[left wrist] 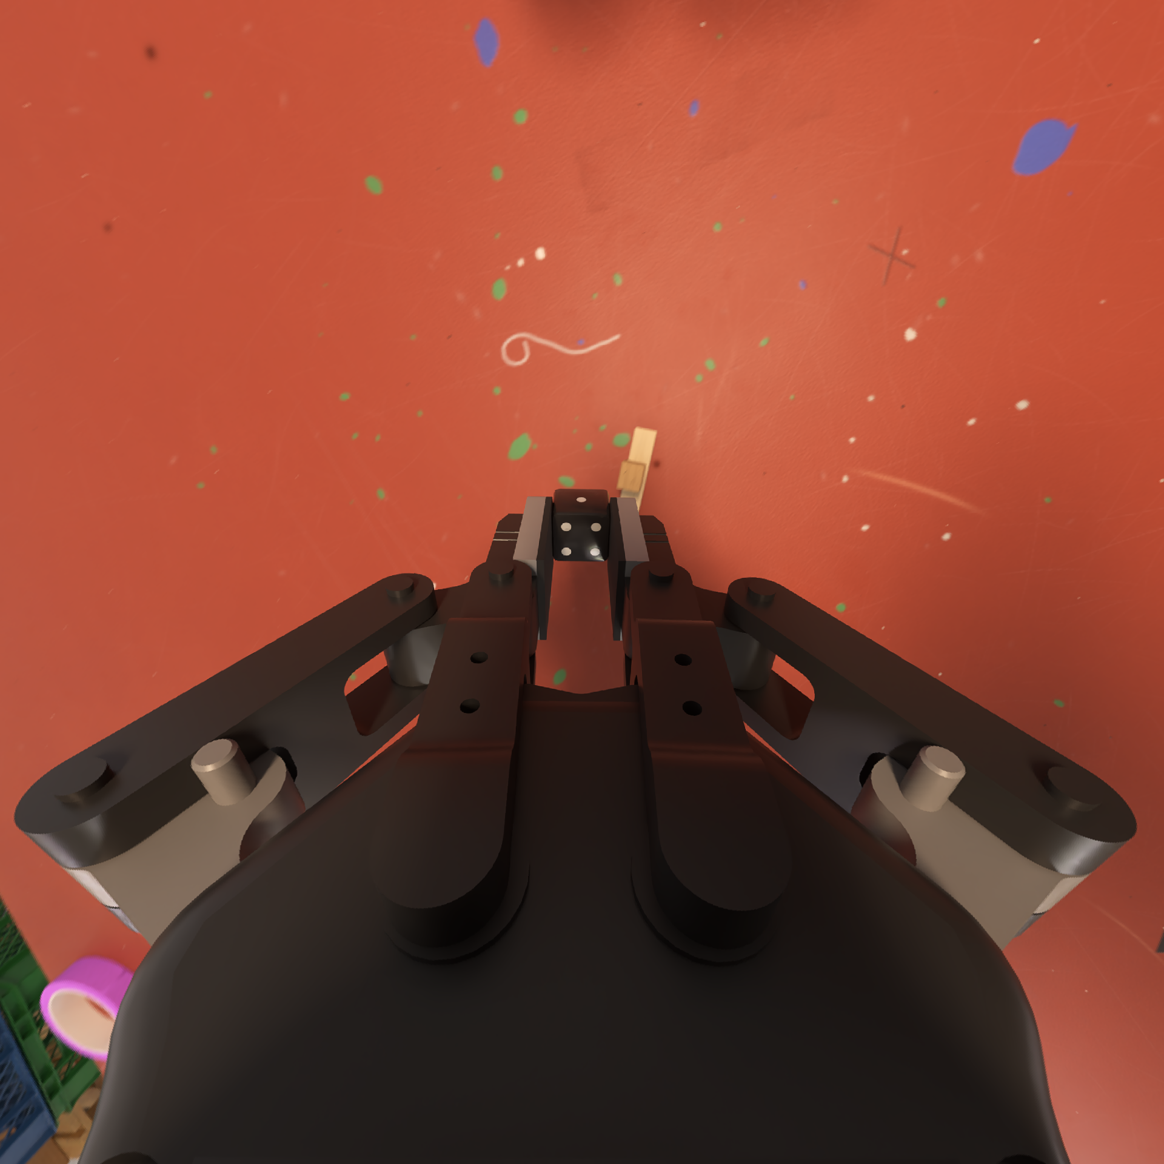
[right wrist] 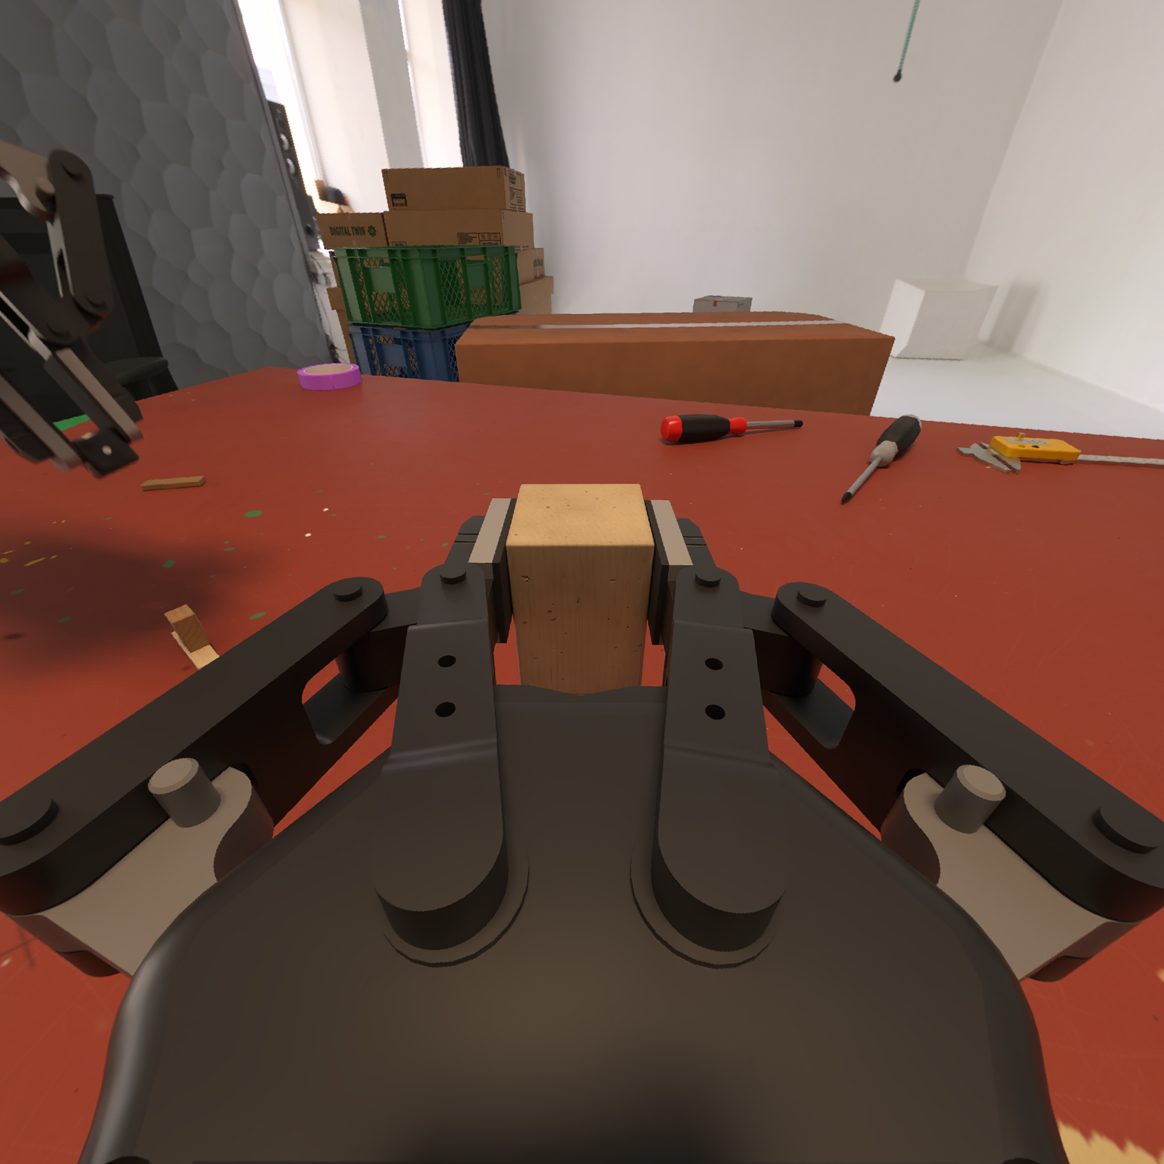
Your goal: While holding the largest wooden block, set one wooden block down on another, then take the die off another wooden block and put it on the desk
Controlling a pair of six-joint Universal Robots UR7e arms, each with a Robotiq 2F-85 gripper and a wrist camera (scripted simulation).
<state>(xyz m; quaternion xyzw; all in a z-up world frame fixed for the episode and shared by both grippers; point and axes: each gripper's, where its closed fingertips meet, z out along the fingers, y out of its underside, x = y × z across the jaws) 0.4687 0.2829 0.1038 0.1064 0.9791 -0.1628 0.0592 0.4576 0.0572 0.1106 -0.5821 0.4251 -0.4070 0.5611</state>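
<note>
Jaws of the left gripper (left wrist: 581, 528) are drawn narrow and clamp the black die (left wrist: 581, 528) by two opposite faces; the die sits at the fingertips, above the red desk (left wrist: 819, 315) and clear of it. Just beyond the fingertips and slightly to their right, a small wooden block (left wrist: 631, 475) rests on a paler flat wooden block (left wrist: 642, 444), both on the desk.

Jaws of the right gripper (right wrist: 578, 542) are set at medium width and hold the largest wooden block (right wrist: 578, 592) between the finger pads (right wrist: 494, 532). This block extends down from the fingertips and fills the gap between the fingers.

In the right wrist view, the stacked pair of blocks lies low to the left of the right fingers, partly hidden by a gripper link. A thin wooden slat (right wrist: 173, 483) lies flat farther left and ahead. The left gripper hangs above it at the frame's left edge.

Ahead and left of the right jaws, a roll of purple tape (right wrist: 329, 376) lies near the desk edge. Ahead and right lie a red-handled screwdriver (right wrist: 724, 428), a black-handled screwdriver (right wrist: 882, 456) and a yellow caliper (right wrist: 1033, 448). Past the desk stand a green crate (right wrist: 428, 286), a blue crate (right wrist: 403, 353) and cardboard boxes (right wrist: 453, 208).
</note>
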